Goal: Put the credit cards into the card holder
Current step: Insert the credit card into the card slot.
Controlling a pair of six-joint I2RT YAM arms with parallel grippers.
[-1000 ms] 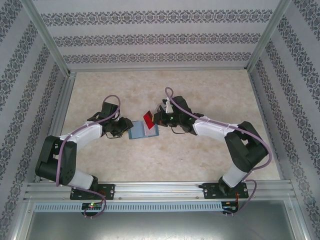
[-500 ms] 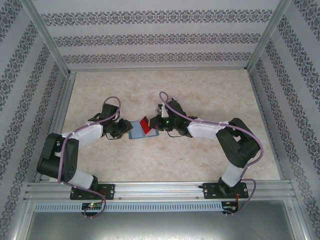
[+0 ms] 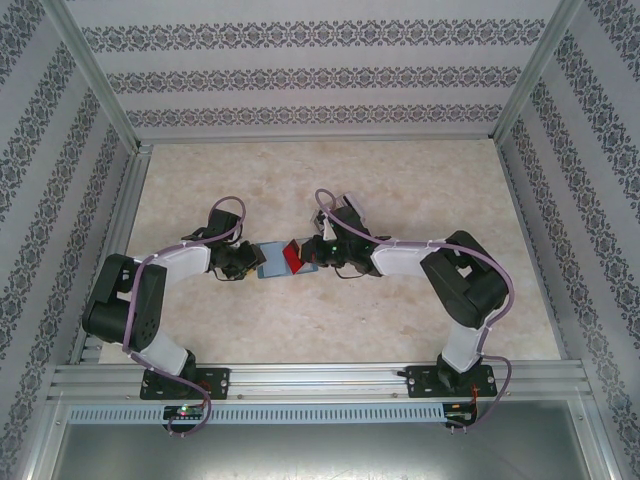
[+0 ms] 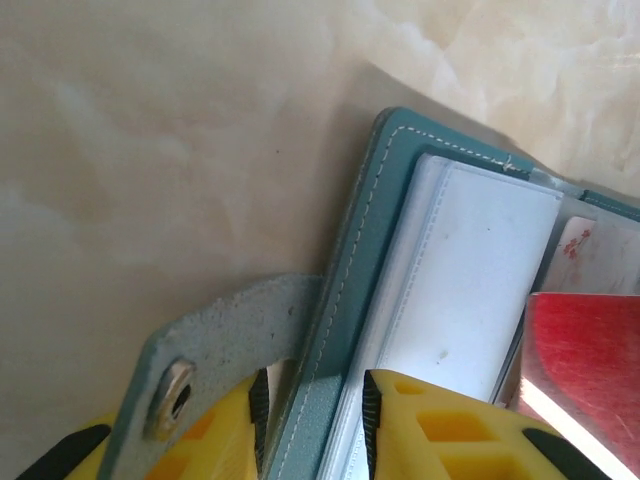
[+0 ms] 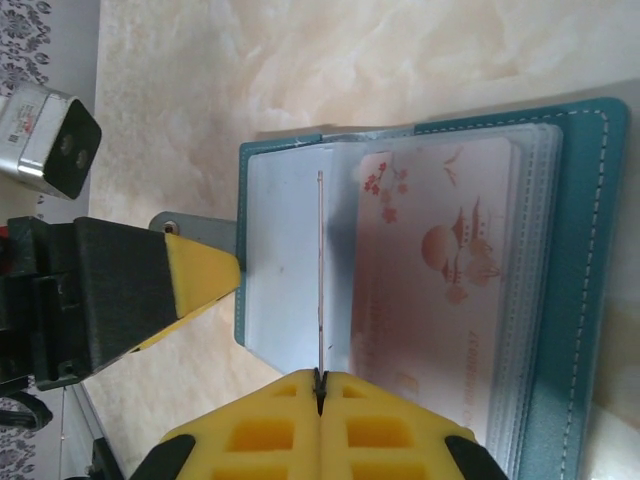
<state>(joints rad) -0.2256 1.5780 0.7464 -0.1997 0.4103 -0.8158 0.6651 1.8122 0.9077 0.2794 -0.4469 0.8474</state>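
Note:
The teal card holder lies open mid-table with its clear sleeves up. My left gripper is closing on its left edge: in the left wrist view the jaws are still open around the teal cover and sleeves, beside the strap tab. My right gripper is shut on a red credit card. That red card appears edge-on, standing over the sleeves past the right gripper. A pinkish credit card with a pagoda print sits inside a sleeve. The red card also shows at the right in the left wrist view.
The marble tabletop is bordered by aluminium rails at the near edge and patterned walls on three sides. In the right wrist view, a yellow finger of the left gripper and a silver block sit left of the holder.
The right arm has lowered the red card from above the holder's far right corner down over the sleeves. The left arm has edged in and its jaws have narrowed slightly.

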